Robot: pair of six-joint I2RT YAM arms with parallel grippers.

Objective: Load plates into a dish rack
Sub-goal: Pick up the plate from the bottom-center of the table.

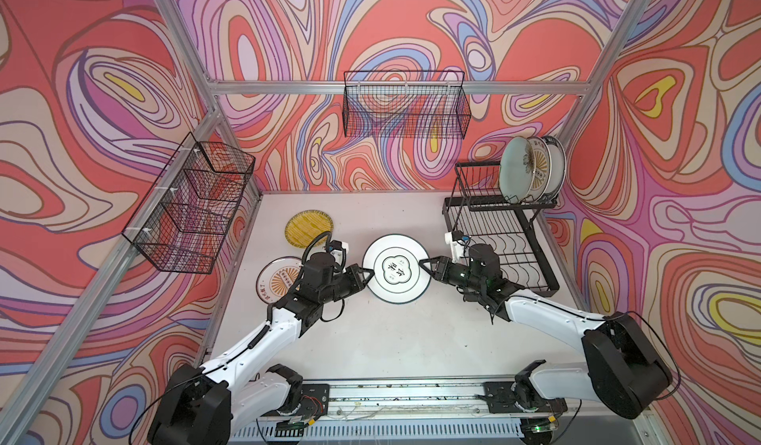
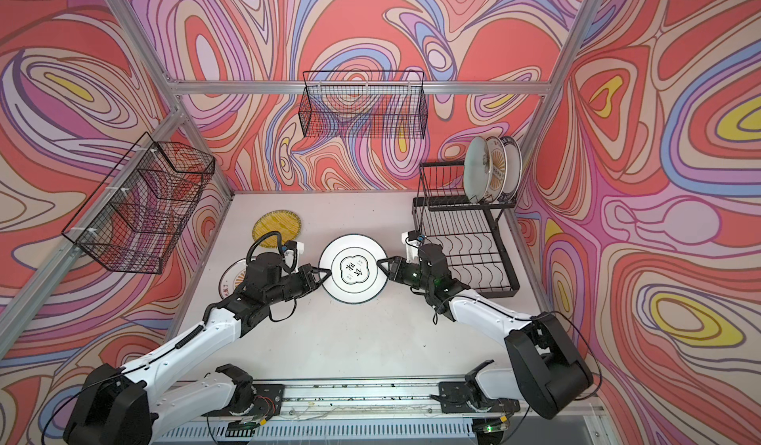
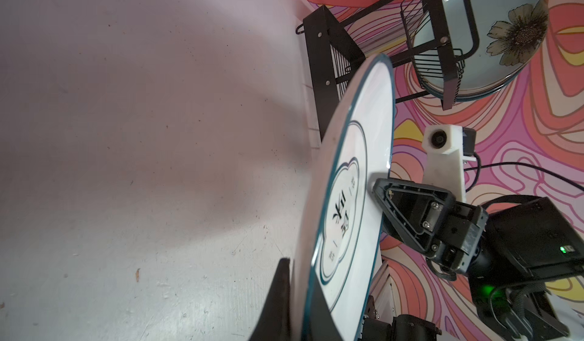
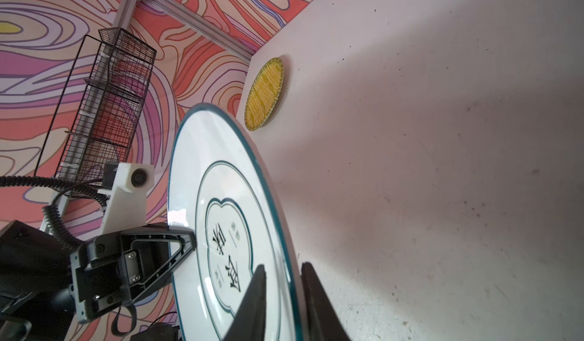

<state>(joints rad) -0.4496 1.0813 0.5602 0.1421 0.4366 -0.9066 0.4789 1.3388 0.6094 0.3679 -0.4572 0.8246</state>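
Note:
A white plate with Chinese characters hangs over the middle of the table between both grippers. My left gripper is shut on its left rim. My right gripper straddles the right rim, its fingers slightly apart. The black dish rack stands at the right; on its upper tier stand the pale green flower plate, an orange-sunburst plate and a dark-rimmed white plate. A yellow striped plate and an orange-sunburst plate lie flat at the left, the latter partly under my left arm.
One black mesh basket hangs on the left wall and another on the back wall. Patterned walls close in the table on three sides. The rack's lower tier sits just behind my right wrist.

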